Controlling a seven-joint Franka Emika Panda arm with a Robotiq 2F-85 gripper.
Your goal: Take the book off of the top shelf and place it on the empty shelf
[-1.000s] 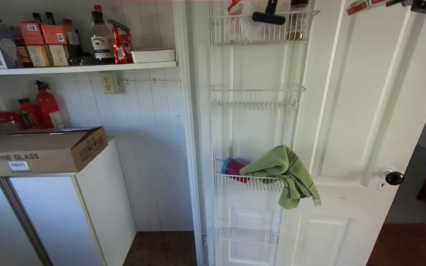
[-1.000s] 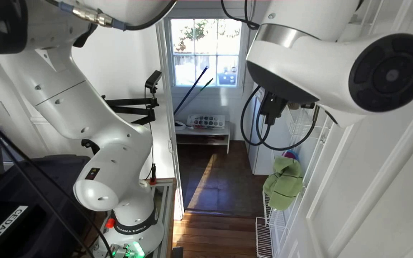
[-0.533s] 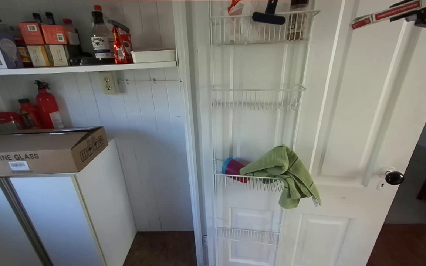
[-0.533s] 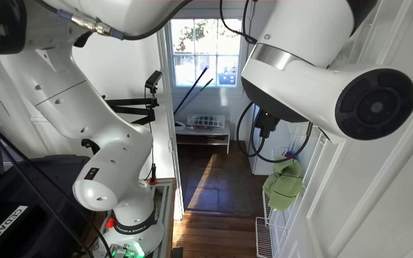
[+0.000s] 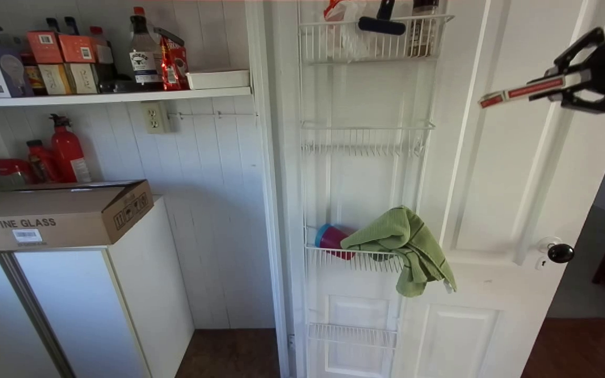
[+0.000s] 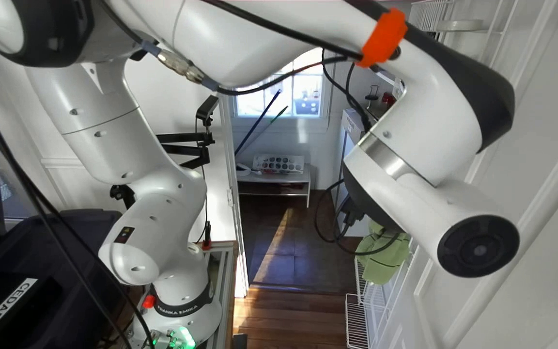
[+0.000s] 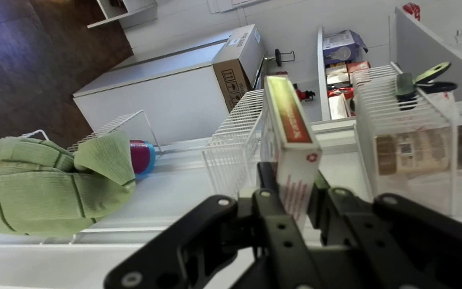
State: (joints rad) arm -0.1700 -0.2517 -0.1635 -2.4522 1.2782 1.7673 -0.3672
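My gripper [image 5: 546, 90] is shut on the book [image 5: 523, 92], a thin, flat white and red box-like item. It holds the book in the air in front of the door, right of the rack. In the wrist view the book [image 7: 294, 120] stands between the fingertips [image 7: 293, 180]. The top shelf [image 5: 310, 46] is a white wire basket; it shows at the right in the wrist view [image 7: 375, 90]. The empty shelf [image 5: 368, 140], one tier lower, holds nothing; it shows left of the book in the wrist view [image 7: 231, 146]. The arm hides the gripper in an exterior view.
The top shelf holds a black-handled tool [image 5: 381, 25], a plastic bag and a bottle [image 7: 415, 150]. A lower tier holds a green cloth [image 5: 407, 247] and a purple cup [image 5: 331, 239]. A black door knob [image 5: 560, 253] sticks out. A wall shelf [image 5: 124, 97] holds groceries.
The gripper and book have come down from the upper right edge of an exterior view, ending slightly further left. The arm's wrist has lowered too. The book stays held.
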